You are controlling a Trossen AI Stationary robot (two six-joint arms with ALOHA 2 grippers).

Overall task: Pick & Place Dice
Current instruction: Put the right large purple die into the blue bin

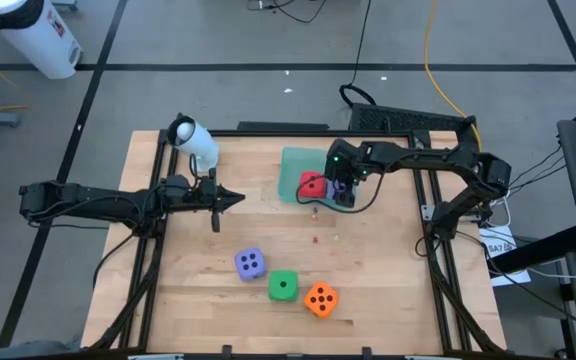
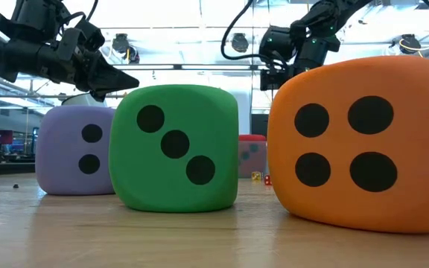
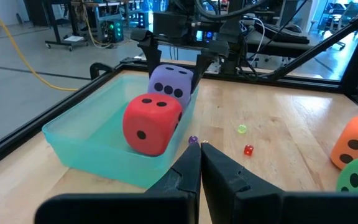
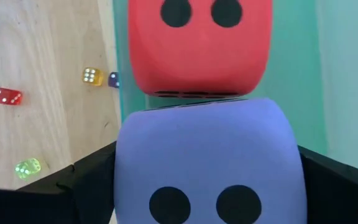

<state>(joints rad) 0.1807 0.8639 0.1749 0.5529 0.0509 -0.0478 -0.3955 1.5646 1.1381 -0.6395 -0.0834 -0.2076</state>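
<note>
Overhead, the right hand (image 1: pixel 340 187) pinches a purple die (image 3: pixel 172 83) above the teal tray (image 1: pixel 290 165), upper centre. Left-wrist view: it hangs behind the red die (image 3: pixel 151 122); lower beside it before releasing. Left hand (image 3: pixel 201 163) waits pressed together.

The right arm reaches in from the table's right side, elbow bent — its gripper (image 1: pixel 340 186) points down, fingers clamped on a load. The left gripper (image 1: pixel 230 199) hangs mid-table, fingers together.
</note>
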